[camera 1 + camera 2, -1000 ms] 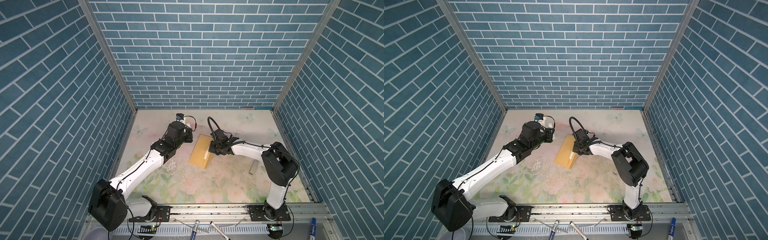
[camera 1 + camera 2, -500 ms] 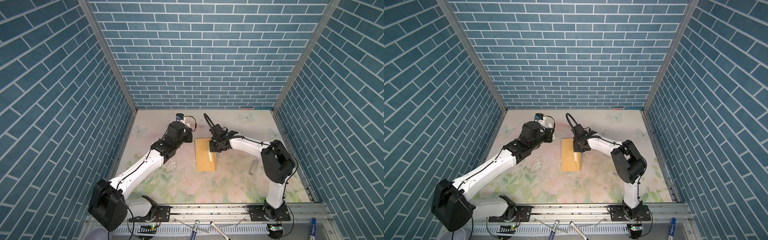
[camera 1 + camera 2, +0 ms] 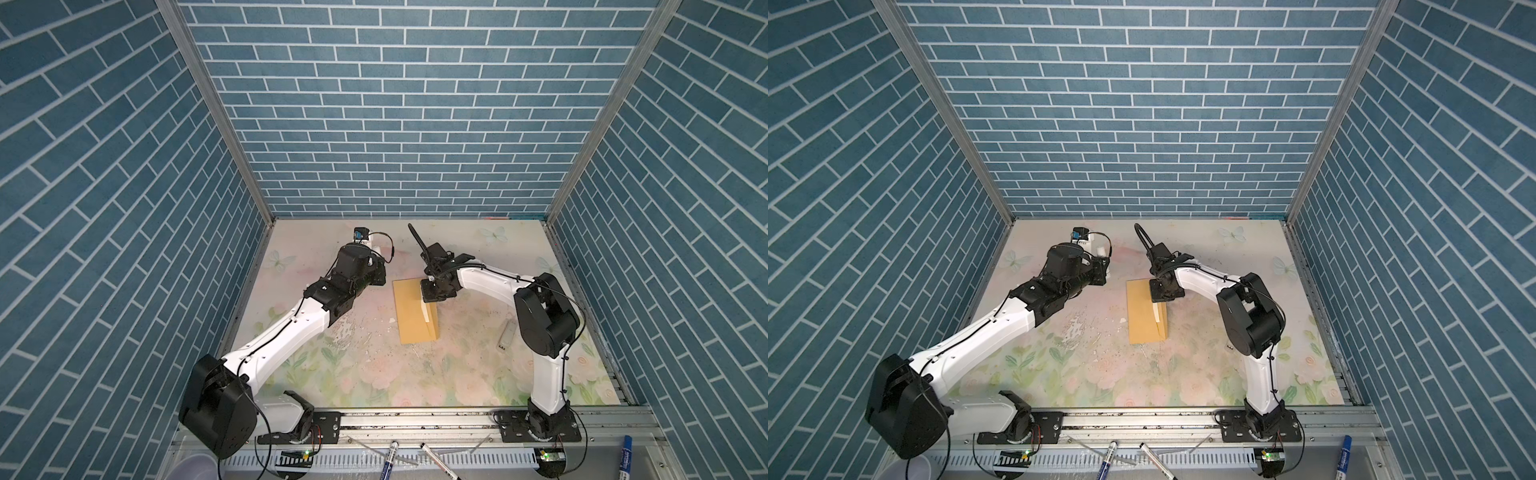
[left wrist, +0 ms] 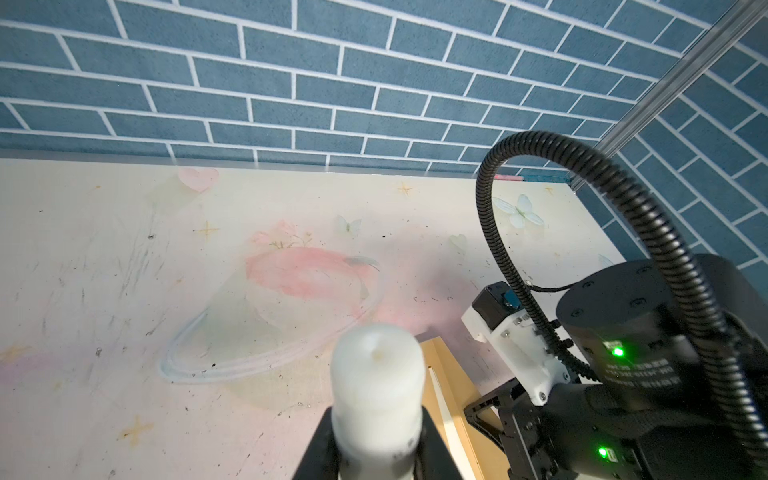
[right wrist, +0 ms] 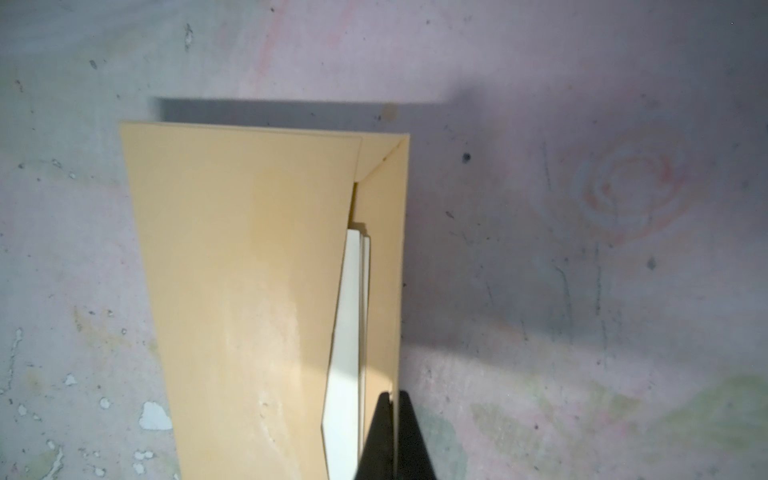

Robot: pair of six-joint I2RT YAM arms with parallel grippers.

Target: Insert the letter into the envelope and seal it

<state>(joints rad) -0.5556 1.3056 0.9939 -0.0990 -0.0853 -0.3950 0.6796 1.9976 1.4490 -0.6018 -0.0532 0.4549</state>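
The golden-tan envelope (image 3: 409, 311) (image 3: 1142, 316) (image 5: 232, 270) lies in the middle of the table, its long side running front to back. Its flap stands up along the right edge. My right gripper (image 3: 431, 298) (image 3: 1160, 299) (image 5: 392, 397) is shut on that flap's edge near the far end. The cream letter (image 3: 427, 312) (image 3: 1157, 314) (image 5: 347, 353) shows as a narrow strip in the envelope's mouth, mostly hidden inside. My left gripper (image 3: 376, 266) (image 3: 1102, 270) (image 4: 376, 415) hovers left of the envelope's far end, shut on a white cylindrical stick (image 4: 376, 382).
A small pale flat object (image 3: 506, 334) lies on the table by the right arm's elbow. Markers (image 3: 388, 459) (image 3: 750, 455) rest on the front rail. White flecks (image 3: 345, 328) dot the mat left of the envelope. Brick walls close three sides.
The right gripper has swung the envelope by its flap from a slant to almost straight front to back, moving slightly back and right. The left arm has stayed still.
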